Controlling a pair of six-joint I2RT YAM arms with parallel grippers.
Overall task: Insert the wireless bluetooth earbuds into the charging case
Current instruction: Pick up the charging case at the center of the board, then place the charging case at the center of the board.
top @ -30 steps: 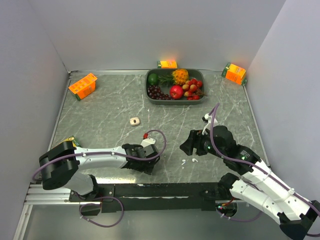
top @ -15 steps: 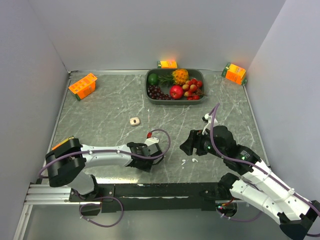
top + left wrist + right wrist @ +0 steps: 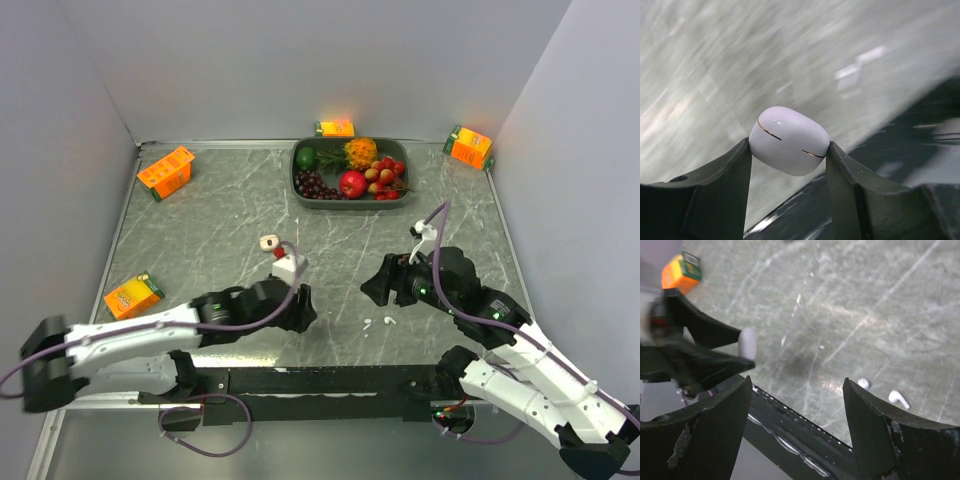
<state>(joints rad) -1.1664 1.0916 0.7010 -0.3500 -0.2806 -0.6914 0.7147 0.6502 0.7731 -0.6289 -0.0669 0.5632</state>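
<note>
Left gripper point(image 3: 788, 150) was clamped on the glossy white rounded plastic charging case point(image 3: 788, 137), up off the grey marbled counter point(image 3: 200, 230) by its front edge. Right gripper point(image 3: 797, 382) gaped wide and empty, tiny white plastic earbuds point(image 3: 898, 398) just beside its finger.

Two robot arms point(image 3: 130, 335), four orange juice cartons point(image 3: 166, 170), one dark tray point(image 3: 350, 204) of mixed fruit, two white earbuds point(image 3: 899, 398), two small rounded cases, one white case point(image 3: 789, 140), one cream-beige case point(image 3: 267, 241).

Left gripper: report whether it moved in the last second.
Yes. The left gripper has shifted away from the black front rail, toward the fruit tray.
</note>
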